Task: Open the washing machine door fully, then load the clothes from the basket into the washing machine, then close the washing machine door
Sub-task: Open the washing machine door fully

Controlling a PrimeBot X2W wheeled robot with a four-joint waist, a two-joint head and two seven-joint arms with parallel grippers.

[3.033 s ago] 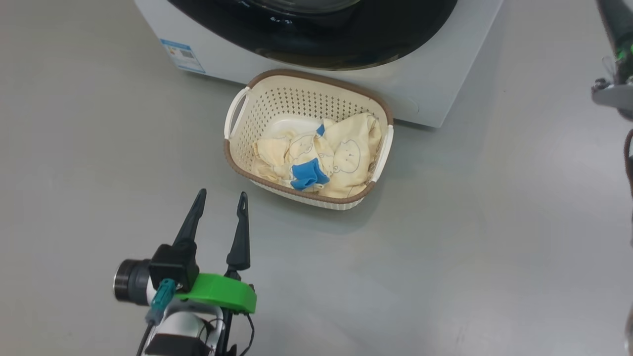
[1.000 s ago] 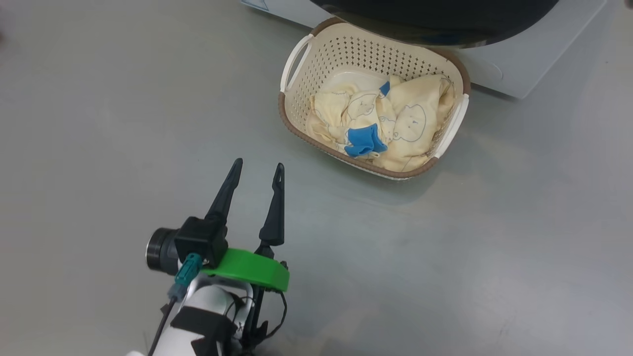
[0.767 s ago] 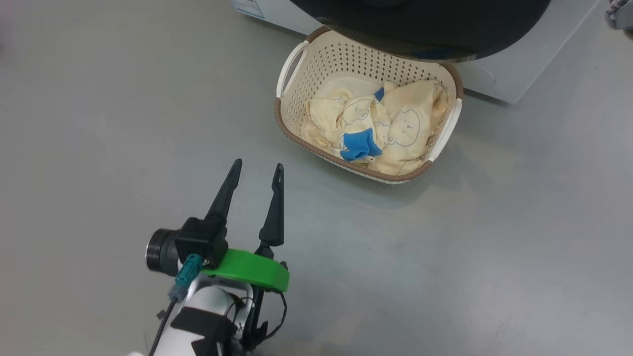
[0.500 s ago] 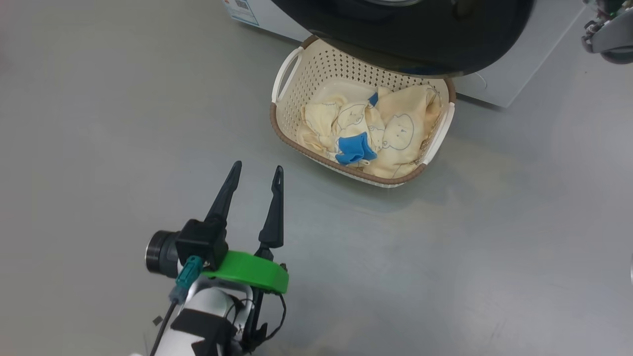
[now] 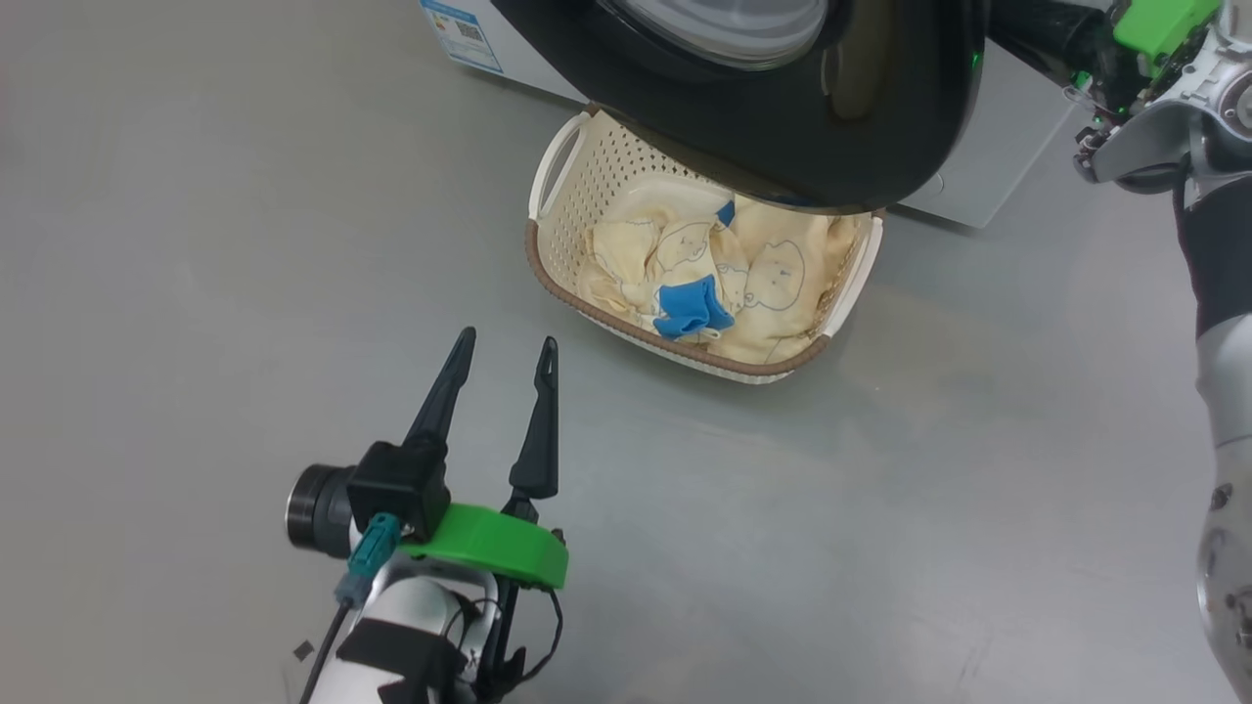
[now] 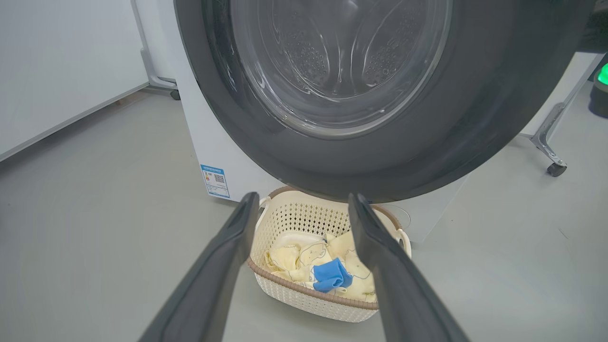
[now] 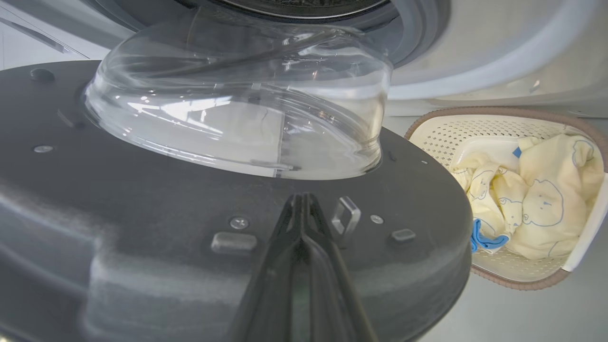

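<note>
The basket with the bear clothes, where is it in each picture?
Head view: basket top middle, partly under the black door.
Left wrist view: basket bottom middle, below the door.
Right wrist view: basket at the right edge, beside the door.
Shared landmark: the blue patch on the clothes.

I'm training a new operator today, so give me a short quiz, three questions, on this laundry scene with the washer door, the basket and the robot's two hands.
1. True or false: the left hand is shut on a garment.
2. Where do the clothes lie? A: in the drum. B: in the basket. C: spread on the floor.
3. Fill the gap: the right hand, at the inner face of the washing machine door, is ___ (open or shut).
Key: 1 false, it is open and empty. 2 B. 3 shut.
</note>
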